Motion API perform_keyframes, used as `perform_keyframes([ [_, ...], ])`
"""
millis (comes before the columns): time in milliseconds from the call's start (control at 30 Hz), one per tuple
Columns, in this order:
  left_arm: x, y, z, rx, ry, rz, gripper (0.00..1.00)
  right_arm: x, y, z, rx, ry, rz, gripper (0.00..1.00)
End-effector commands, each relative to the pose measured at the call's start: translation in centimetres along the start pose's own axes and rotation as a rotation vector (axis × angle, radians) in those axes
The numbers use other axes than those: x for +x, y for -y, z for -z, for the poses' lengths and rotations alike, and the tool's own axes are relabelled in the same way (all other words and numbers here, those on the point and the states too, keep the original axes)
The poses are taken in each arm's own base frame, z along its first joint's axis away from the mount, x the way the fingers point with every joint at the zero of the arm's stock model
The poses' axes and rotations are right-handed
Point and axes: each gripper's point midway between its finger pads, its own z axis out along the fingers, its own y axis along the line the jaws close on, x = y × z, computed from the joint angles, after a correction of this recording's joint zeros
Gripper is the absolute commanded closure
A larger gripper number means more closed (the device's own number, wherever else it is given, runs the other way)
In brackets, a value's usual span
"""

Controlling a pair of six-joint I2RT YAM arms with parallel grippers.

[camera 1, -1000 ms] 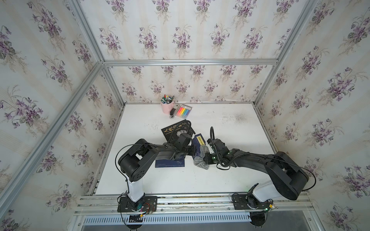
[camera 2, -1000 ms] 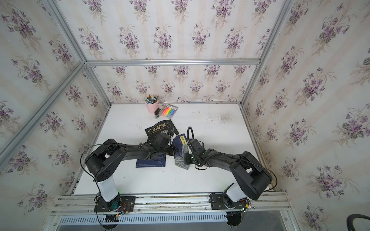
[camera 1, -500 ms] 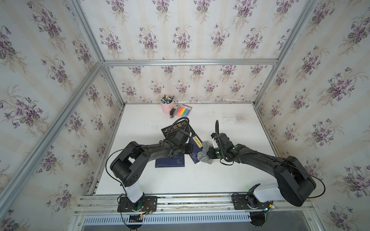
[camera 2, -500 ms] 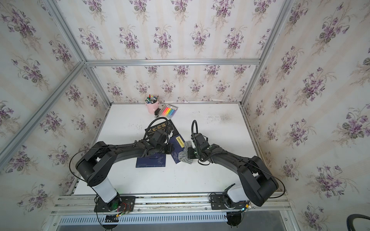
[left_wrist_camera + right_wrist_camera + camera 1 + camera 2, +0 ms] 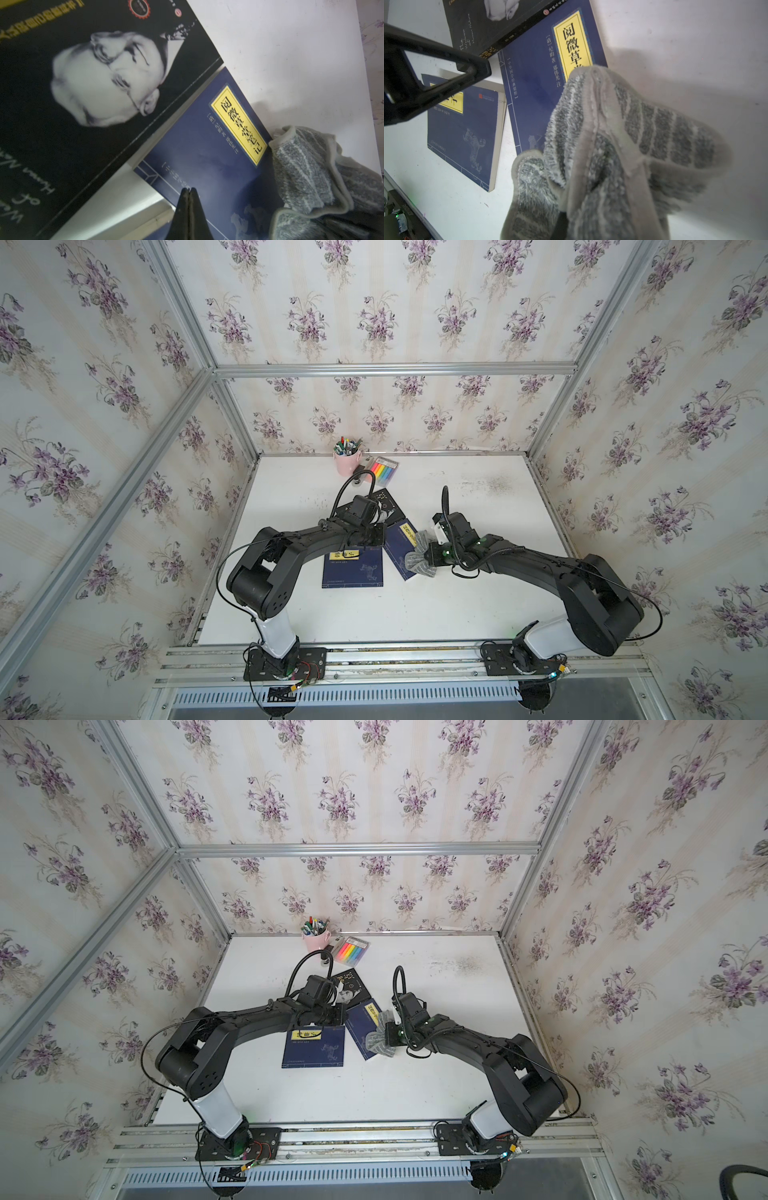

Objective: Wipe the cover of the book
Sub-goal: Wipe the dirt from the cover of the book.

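A dark blue book [image 5: 398, 542] with a yellow title label lies tilted on the white table, also seen in the wrist views [image 5: 207, 149] [image 5: 533, 79]. A grey striped cloth [image 5: 419, 562] [image 5: 612, 135] lies bunched over the book's near right part. My right gripper [image 5: 429, 556] [image 5: 564, 220] is shut on the cloth, its fingertips buried in the folds. My left gripper [image 5: 376, 537] [image 5: 188, 190] is shut with nothing in it, its tips above the book's cover near the left edge.
A black book with a face [image 5: 384, 506] [image 5: 83, 83] lies just behind, its edge against the blue book. A second blue book [image 5: 353, 568] [image 5: 463, 133] lies to the left front. A pink pen cup [image 5: 347, 460] and a pack of coloured markers [image 5: 384, 470] stand at the back.
The cloth in my right gripper has slid from the book's near end a little farther back along the cover. My left elbow has swung leftward while its gripper lifted and moved back and to the left.
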Motion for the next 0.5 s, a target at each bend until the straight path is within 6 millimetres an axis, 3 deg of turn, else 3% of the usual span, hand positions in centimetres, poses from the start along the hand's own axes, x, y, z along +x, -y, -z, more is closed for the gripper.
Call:
perform_keyframes([
  [0,-0.7,0.0,-0.6,0.002,-0.003,-0.012,1.00,0.1,0.2,-0.5,0.003,-0.007,-0.004,1.00],
  [200,-1.4,-0.7,-1.9,-0.039,-0.014,-0.017,1.00,0.9,0.5,-1.5,0.010,-0.036,-0.010,1.00],
  [467,-0.2,-2.0,-3.3,-0.083,-0.063,-0.016,1.00,0.6,-0.1,-2.9,0.010,-0.061,0.006,1.00],
])
